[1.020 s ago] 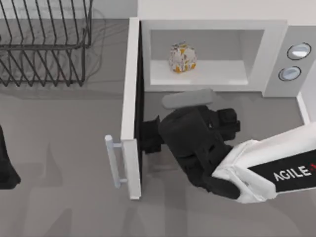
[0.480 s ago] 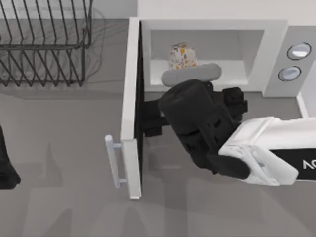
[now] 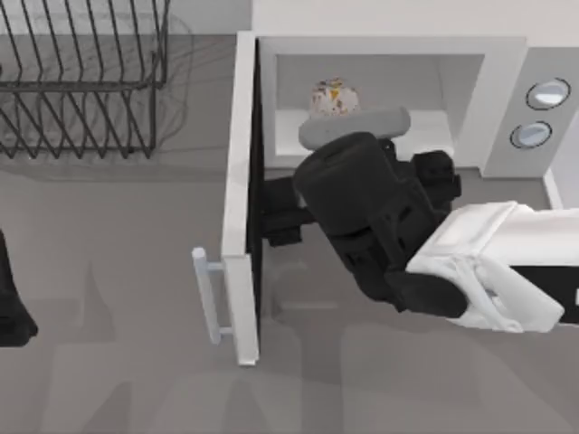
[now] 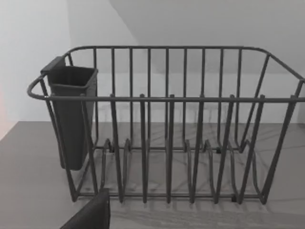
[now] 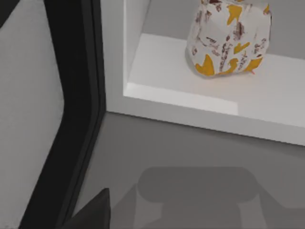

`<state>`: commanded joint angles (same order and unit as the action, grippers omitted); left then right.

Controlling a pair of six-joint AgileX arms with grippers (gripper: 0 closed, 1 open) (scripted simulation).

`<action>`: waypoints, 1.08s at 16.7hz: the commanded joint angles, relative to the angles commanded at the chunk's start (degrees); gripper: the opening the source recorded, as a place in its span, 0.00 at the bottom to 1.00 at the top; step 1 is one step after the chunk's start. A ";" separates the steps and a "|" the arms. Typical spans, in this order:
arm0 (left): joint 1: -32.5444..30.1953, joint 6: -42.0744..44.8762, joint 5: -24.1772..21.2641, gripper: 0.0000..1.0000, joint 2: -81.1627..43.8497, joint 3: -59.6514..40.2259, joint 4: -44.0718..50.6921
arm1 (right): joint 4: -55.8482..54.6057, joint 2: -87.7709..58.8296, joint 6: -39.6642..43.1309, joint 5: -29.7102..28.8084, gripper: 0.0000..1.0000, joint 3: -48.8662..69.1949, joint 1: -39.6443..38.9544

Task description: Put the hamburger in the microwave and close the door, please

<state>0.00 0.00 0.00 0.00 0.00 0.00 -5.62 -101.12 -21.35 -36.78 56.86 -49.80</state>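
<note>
Inside the microwave (image 3: 507,68), the hamburger (image 3: 332,98) sits on the cavity floor; whether the right gripper (image 3: 280,214) is open I cannot tell. Risk: its arm blocks the open door (image 3: 241,199).

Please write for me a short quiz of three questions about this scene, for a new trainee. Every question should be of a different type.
1. True or false: the hamburger lies inside the microwave.
2. Multiple choice: the door is A) shut, B) wide open, C) taken off.
3. Short answer: what stands on the table at the top view's left, behind the parked left arm?

Key
1. True; it sits on the cavity floor.
2. B; it juts out toward the camera, and the right gripper is beside its dark inner face.
3. The dish rack, with a dark cup on one end.
</note>
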 joint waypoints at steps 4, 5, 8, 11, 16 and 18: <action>0.00 0.00 0.00 1.00 0.00 0.00 0.00 | -0.07 0.38 0.16 0.26 1.00 -0.61 0.57; 0.00 0.00 0.00 1.00 0.00 0.00 0.00 | 0.01 1.61 0.46 0.78 1.00 -1.40 1.25; 0.00 0.00 0.00 1.00 0.00 0.00 0.00 | 0.46 8.93 2.09 3.62 1.00 -5.73 4.99; 0.00 0.00 0.00 1.00 0.00 0.00 0.00 | 1.17 21.65 4.65 8.06 1.00 -12.53 10.87; 0.00 0.00 0.00 1.00 0.00 0.00 0.00 | 2.74 52.77 10.34 17.91 1.00 -27.70 24.10; 0.00 0.00 0.00 1.00 0.00 0.00 0.00 | 3.40 65.88 12.77 22.10 1.00 -34.18 29.79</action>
<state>0.00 0.00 0.00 0.00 0.00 0.00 -2.23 -35.24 -8.58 -14.67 22.68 -20.01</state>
